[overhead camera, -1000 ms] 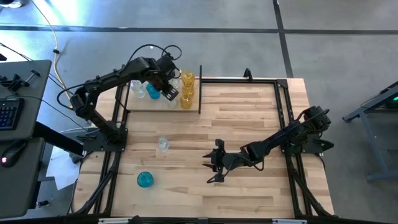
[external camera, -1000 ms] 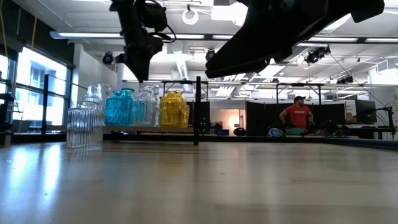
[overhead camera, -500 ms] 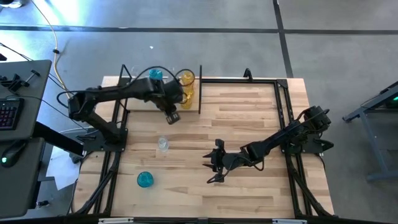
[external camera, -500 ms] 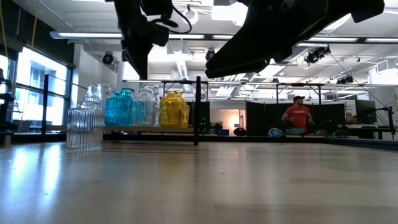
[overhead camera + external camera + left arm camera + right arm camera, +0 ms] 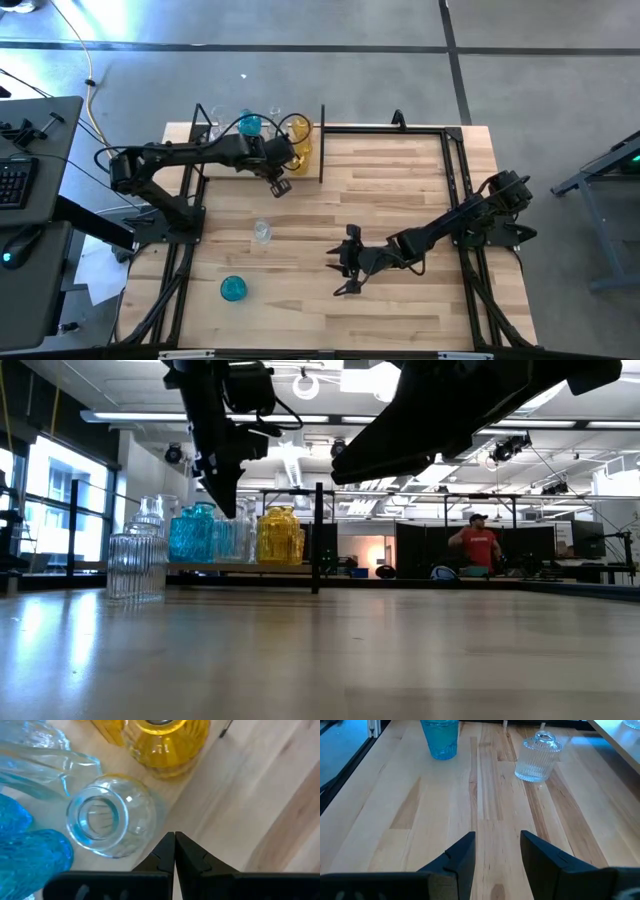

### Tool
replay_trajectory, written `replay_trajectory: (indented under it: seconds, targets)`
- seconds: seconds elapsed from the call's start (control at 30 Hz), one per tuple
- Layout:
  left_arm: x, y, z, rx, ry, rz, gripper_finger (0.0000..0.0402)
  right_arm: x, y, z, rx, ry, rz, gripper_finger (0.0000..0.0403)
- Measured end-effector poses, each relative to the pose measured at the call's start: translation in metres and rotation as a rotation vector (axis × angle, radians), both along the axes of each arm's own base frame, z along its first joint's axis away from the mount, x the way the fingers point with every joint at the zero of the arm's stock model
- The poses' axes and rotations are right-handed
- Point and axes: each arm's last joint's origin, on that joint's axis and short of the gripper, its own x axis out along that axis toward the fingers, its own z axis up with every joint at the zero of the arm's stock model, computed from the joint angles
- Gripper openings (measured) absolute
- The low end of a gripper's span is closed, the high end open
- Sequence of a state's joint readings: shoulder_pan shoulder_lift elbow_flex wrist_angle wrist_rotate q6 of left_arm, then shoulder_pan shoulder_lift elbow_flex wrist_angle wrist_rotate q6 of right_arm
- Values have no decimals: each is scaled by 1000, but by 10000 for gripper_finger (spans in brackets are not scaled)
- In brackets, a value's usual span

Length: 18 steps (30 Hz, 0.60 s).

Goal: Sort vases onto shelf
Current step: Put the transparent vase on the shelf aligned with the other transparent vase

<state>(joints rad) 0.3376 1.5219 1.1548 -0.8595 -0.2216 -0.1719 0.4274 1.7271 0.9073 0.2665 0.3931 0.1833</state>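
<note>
Although most of the vases already stand on the shelf [image 5: 255, 165] at about eleven o'clock on the wooden tabletop [image 5: 400, 200], two are left out on the boards: a clear ribbed vase [image 5: 262, 231] toward nine o'clock of centre and a teal vase [image 5: 233, 289] near seven o'clock.

The left arm has swung out from over the shelf's row toward its front edge in the past second. Its left gripper [image 5: 279, 186] now hangs just off that edge, at the six o'clock side of the amber vases [image 5: 299, 140], with its jaws gone from partly open to fully pressed together on nothing. In the left wrist view the closed fingertips [image 5: 174, 851] sit beside a clear round vase [image 5: 107, 815], apart from it, with an amber one [image 5: 165, 740] beyond.

That empty closing reads as a placement just finished, so the next fetch is likely the clear ribbed vase.

The right gripper [image 5: 345, 262] waits near centre, jaws partly open and empty, facing both loose vases [image 5: 537, 756] in its wrist view.
</note>
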Motion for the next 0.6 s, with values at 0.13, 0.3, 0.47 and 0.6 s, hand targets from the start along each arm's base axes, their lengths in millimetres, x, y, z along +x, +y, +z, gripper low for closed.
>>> replay_trajectory:
  seconds: [0.13,0.3,0.47,0.6]
  targets:
    - [1,2,-3,15,-16,15,0,0,0,0,0,0,0,138]
    - [0,3,-3,37,-11,25,0,0,0,0,0,0,0,138]
    - [0,4,-3,56,-3,36,0,0,0,0,-1,0,0,138]
    - [-1,6,-3,56,-3,45,0,0,0,0,-1,0,0,138]
